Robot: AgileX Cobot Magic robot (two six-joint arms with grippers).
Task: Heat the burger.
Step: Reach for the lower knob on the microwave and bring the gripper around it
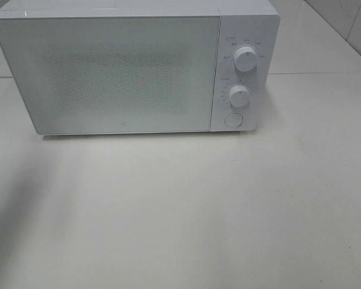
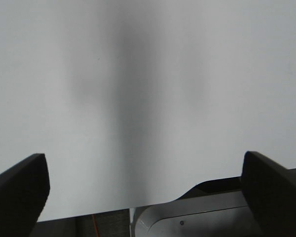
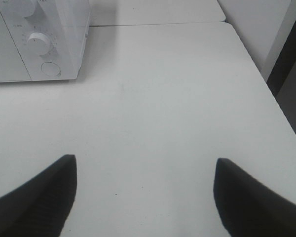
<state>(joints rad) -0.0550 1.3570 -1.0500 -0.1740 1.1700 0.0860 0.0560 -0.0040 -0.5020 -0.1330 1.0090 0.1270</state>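
The burger is out of view in every frame. A white microwave (image 1: 126, 66) stands at the back of the white table (image 1: 180, 211) with its door (image 1: 108, 72) shut; nothing shows through the frosted window. Neither gripper appears in the exterior high view. In the left wrist view my left gripper (image 2: 144, 163) is open, its dark fingers (image 2: 19, 192) spread wide over bare table. My right gripper (image 3: 144, 163) is open too, with nothing between its fingers (image 3: 34, 197), and the microwave's control panel (image 3: 39, 39) lies ahead of it and to one side.
The microwave has two round knobs (image 1: 246, 58) (image 1: 239, 96) and a round button (image 1: 233, 119) on its right panel. In the right wrist view the table's edge (image 3: 266, 84) runs close by. A grey machine part (image 2: 197, 217) shows below the left gripper.
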